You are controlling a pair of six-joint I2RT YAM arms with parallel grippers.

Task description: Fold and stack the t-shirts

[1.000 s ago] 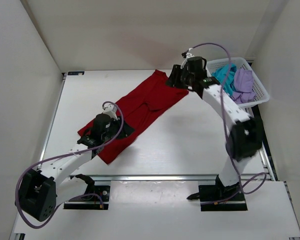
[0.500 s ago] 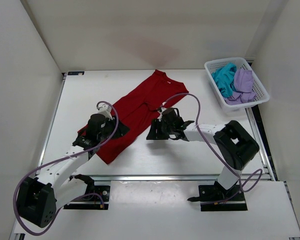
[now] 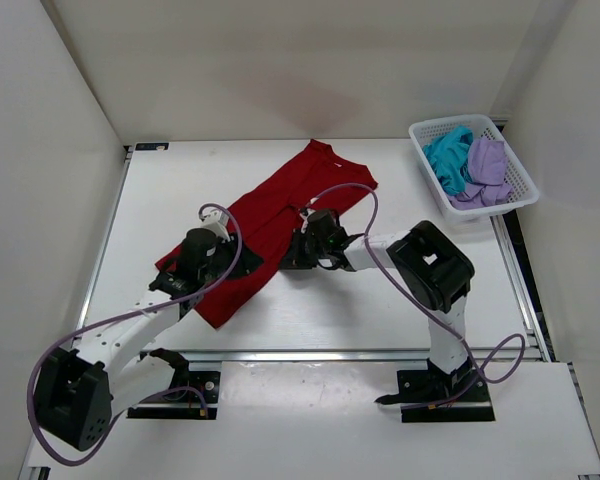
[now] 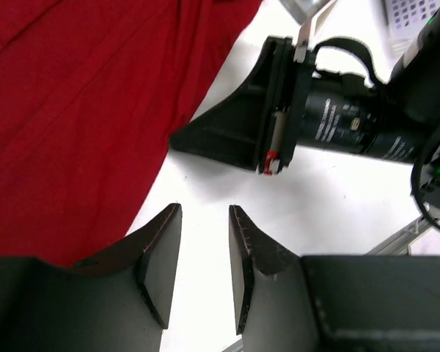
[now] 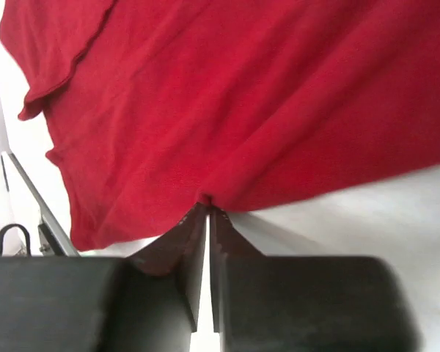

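The dark red t-shirt (image 3: 270, 215), soft fabric w/ short sleeves, lies spread flat on a slant across the middle of the table, one end toward the far wall, the other toward the near left. The black two-finger right gripper (image 5: 207, 207) has its jaws all but closed, tips pinching the shirt's right-hand edge, and the cloth puckers into creases there. The black left gripper (image 4: 204, 209) is just beside that edge, over bare table, jaws partway apart w/ nothing btwn them. The right gripper's body sits directly ahead of it, close, blocking the way along the edge. In the far right corner, well apart from the red shirt, is a white plastic mesh basket (image 3: 495, 206). It holds a crumpled teal t-shirt (image 3: 446, 160) and, touching it, a light lavender t-shirt (image 3: 487, 160). Count: 3 shirts, 1 basket, 2 arms, each w/ a lilac cable. The surface is a plain white tabletop (image 3: 400, 290) w/ a metal rail (image 3: 330, 353) along the near side. White walls (image 3: 280, 70) close in the back and both sides.
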